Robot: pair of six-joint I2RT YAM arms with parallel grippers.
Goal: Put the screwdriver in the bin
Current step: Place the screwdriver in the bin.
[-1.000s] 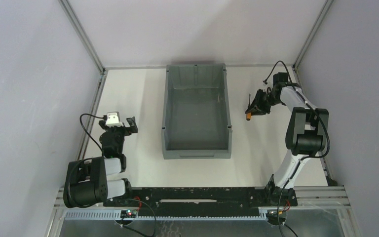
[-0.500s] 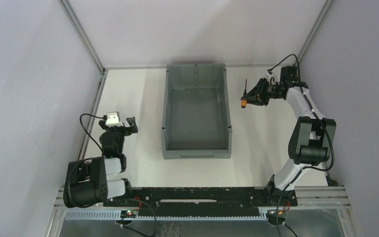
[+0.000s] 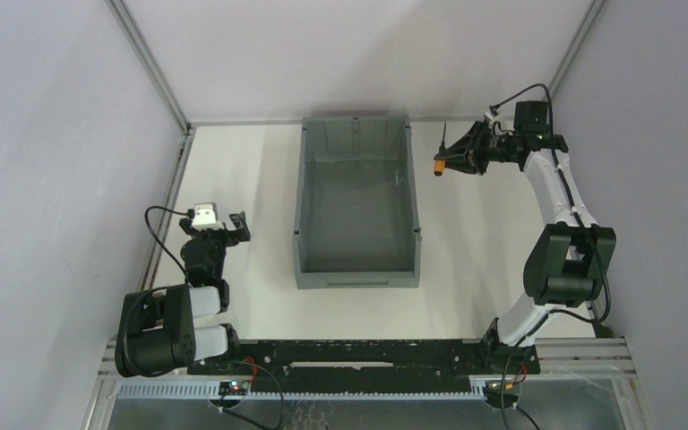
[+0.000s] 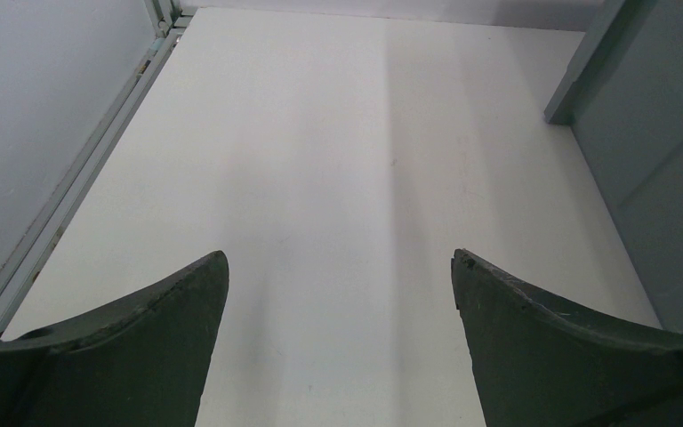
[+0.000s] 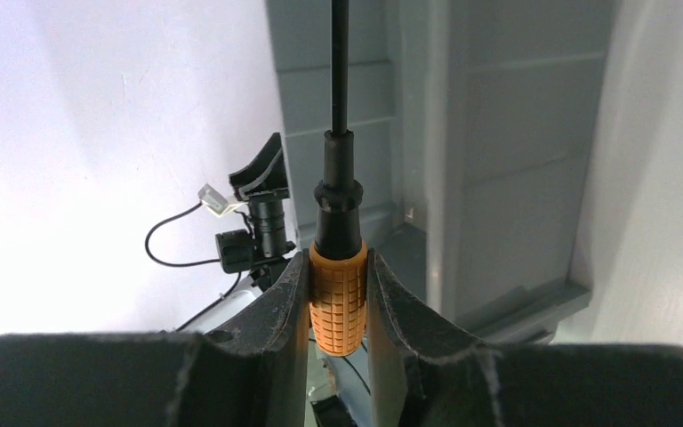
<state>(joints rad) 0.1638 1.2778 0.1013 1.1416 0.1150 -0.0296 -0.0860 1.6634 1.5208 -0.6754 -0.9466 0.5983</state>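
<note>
Left gripper sits low over the table near its left edge, fingers spread wide apart. The bin stands at the table's centre. Right gripper is raised just beside the bin's far right corner, pinching the orange handle of the screwdriver. The screwdriver is clear of the table and outside the bin, black shaft pointing to the far side.

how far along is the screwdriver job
Done: the right gripper grips the screwdriver by its orange handle. In hand: it hangs right of the bin, not over it. Left: carry it over the bin and release. The left gripper is open, idle.
</note>
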